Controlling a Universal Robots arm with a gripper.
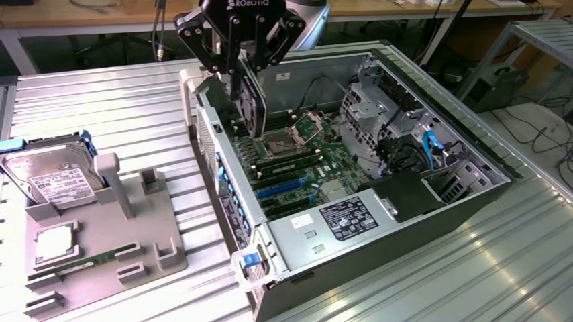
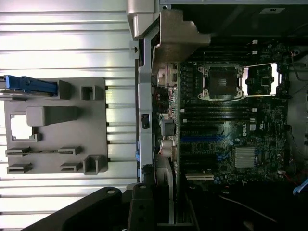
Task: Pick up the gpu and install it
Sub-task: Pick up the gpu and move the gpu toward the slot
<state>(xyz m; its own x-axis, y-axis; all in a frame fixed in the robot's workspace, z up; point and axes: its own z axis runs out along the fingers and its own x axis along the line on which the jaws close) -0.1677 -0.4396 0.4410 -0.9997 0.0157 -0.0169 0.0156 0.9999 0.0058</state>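
One card, one slot, so this is mostly about alignment. The gpu [image 1: 254, 111] hangs on edge in the upper middle of the exterior view. It's pinched near its top by the gripper [image 1: 243, 70], whose jaws are narrow and clamped on both faces. The card's lower edge sits over the motherboard [image 1: 309, 168], just inside the case's rear wall [image 1: 208, 137].

My take: to do this well, keep the card plumb and its long edge parallel to the blue slots [image 1: 284, 188] lower down toward frame centre. Then square the bracket end with the rear wall before any downward push, because a tilted card would jam on one corner.

Room looks tight at the rear wall, which is right beside the card. The CPU socket [image 1: 291, 139] with its raised latch is close underneath, and black cables [image 1: 313, 87] loop just to the card's right. The drive cage [image 1: 376, 107] at upper right is well apart. At the frame's left, the grey fixture [image 1: 134, 248] and hard drive [image 1: 54, 181] are clear of everything.
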